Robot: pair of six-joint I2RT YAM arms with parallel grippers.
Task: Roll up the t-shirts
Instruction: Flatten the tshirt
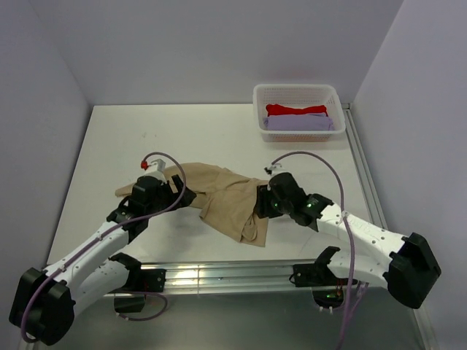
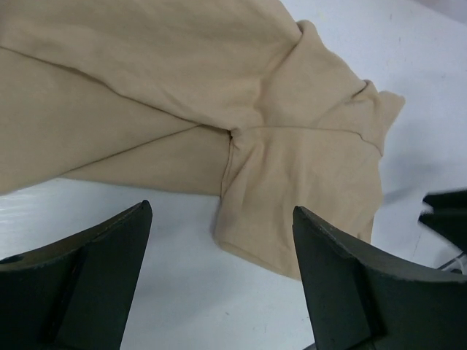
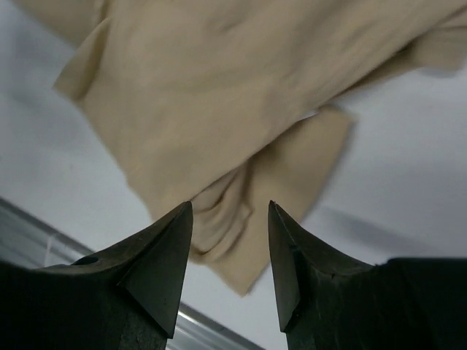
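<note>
The left end effector [image 2: 220, 211] stands wide, nothing between its fingers. It points at the tan t-shirt [image 1: 222, 193], and in the left wrist view a sleeve hem lies in line with the gap, on the white bench [image 1: 182, 131]. Whether the fingertips touch the cloth I cannot tell. Behind it the left arm runs low and slanted back from the shirt's left end to its base, near and left of the shirt.

The right end effector [image 3: 228, 208] is parted more narrowly and grips nothing. A bunched fold of the same shirt shows through the gap just past the tips. It sits at the shirt's right edge with the wrist bent down, and the forearm stretches off to the right and nearer, to its base.

The tan shirt lies crumpled and spread between the two end effectors, one flap hanging toward the near edge. Well beyond its far right, a white lattice basket [image 1: 295, 89] holds a red t-shirt [image 1: 295, 110] and a lavender t-shirt [image 1: 298, 123], folded side by side.
</note>
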